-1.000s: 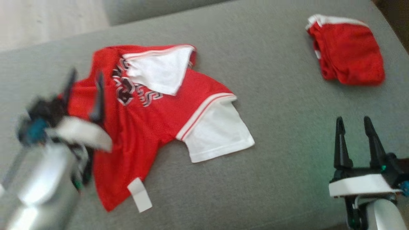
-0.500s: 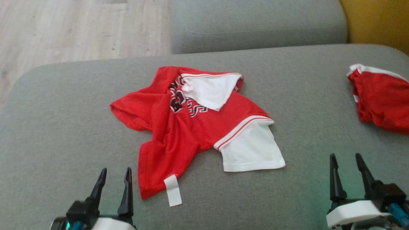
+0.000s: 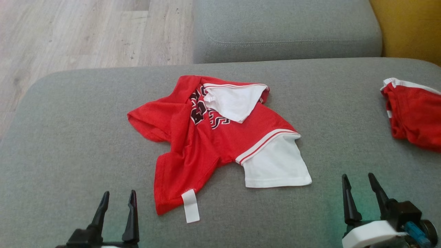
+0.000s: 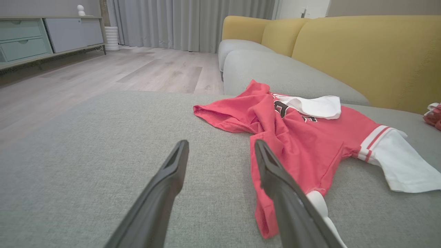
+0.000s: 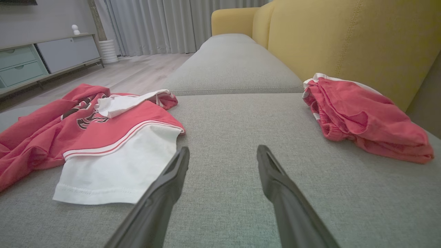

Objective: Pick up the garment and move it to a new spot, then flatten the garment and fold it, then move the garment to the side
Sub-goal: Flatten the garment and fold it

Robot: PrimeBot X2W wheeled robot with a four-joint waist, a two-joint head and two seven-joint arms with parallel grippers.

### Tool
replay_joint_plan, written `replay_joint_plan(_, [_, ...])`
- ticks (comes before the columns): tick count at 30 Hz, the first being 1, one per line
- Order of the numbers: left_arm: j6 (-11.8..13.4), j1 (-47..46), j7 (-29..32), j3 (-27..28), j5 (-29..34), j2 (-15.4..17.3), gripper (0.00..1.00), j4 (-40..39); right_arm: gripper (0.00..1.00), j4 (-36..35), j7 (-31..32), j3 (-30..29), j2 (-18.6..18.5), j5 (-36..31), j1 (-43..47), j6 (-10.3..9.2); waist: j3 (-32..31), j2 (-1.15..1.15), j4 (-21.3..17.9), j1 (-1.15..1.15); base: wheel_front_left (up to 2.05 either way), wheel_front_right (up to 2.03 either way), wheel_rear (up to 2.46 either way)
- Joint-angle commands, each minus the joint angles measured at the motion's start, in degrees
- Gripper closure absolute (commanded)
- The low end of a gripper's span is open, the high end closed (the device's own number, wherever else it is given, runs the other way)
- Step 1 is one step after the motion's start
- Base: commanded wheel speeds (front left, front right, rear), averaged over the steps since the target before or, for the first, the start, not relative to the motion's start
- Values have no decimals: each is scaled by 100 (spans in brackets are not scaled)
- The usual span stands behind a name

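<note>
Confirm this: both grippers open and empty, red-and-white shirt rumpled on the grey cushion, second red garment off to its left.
Wrong side. The second red garment lies to the right of the shirt, as the head view shows. The rest holds: left gripper and right gripper open and empty, shirt rumpled on the grey cushion.

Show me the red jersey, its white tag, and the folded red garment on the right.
red jersey (image 3: 210, 144), head view, red chest fabric.
white tag (image 3: 190, 206), head view, middle of the strip.
folded red garment (image 3: 415, 117), head view, its red top.
</note>
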Motion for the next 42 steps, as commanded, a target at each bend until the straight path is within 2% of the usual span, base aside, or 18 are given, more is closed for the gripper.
replay_joint_plan(1, [-50,-220,-62,299,105,-27,0,-139,0,-134,-23,157,-50,34,-187,39,10,0,-23,0,0,0,0])
replay_joint_plan(6, [-280,-221,-62,293,506,-119,0,-229,0,-201,-23,290,-50,116,-300,39,34,0,-93,0,0,0,0])
replay_joint_plan(10, [-615,-267,125,-228,784,-48,0,-396,0,-331,199,502,-50,280,-585,39,129,0,-115,0,0,0,0])
replay_joint_plan(15, [-744,-492,802,-511,879,87,0,-613,0,-496,1398,918,-50,350,-1061,39,379,0,-118,0,0,0,0])
replay_joint_plan(19, [-795,-665,1199,-595,912,232,0,-466,0,-310,2431,1116,-50,222,-1269,39,573,0,-118,0,0,0,0])
replay_joint_plan(24, [-853,-845,1370,-648,907,386,0,-305,0,59,3053,1142,-50,101,-1348,39,769,0,-79,0,0,0,0])
replay_joint_plan(42, [-952,-1031,1480,-820,745,698,0,-74,0,472,3081,1713,-50,567,-1613,39,918,0,-54,0,0,0,0])
